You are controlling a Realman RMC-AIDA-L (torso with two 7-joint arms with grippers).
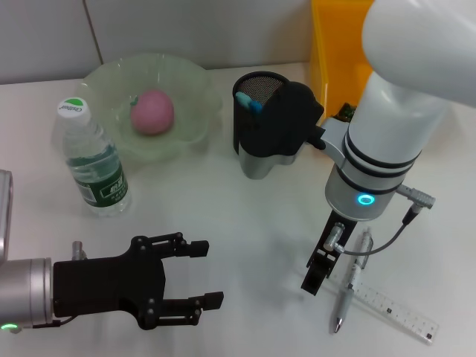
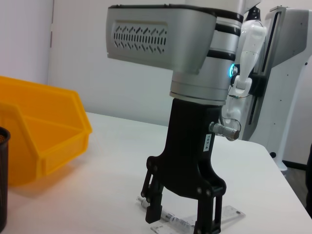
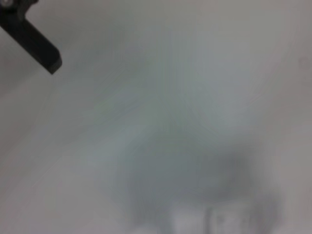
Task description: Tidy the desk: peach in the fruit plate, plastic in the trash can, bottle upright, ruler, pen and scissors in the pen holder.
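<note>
Low at the right of the frame, my right claw (image 1: 327, 269) looks open over the pen (image 1: 348, 296); I'd drop straight, squeeze its middle, probably missing the ruler (image 1: 394, 306); left claw (image 1: 195, 286) waits wide open

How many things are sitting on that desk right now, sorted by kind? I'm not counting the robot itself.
Fruit: 1, a peach
Dishes: 1, the green fruit plate under it
Bottles: 1, an upright water bottle
Holders: 1, a black pen holder
Bins: 1, a yellow bin
Stationery: 2, a pen and a ruler
Total: 7
</note>
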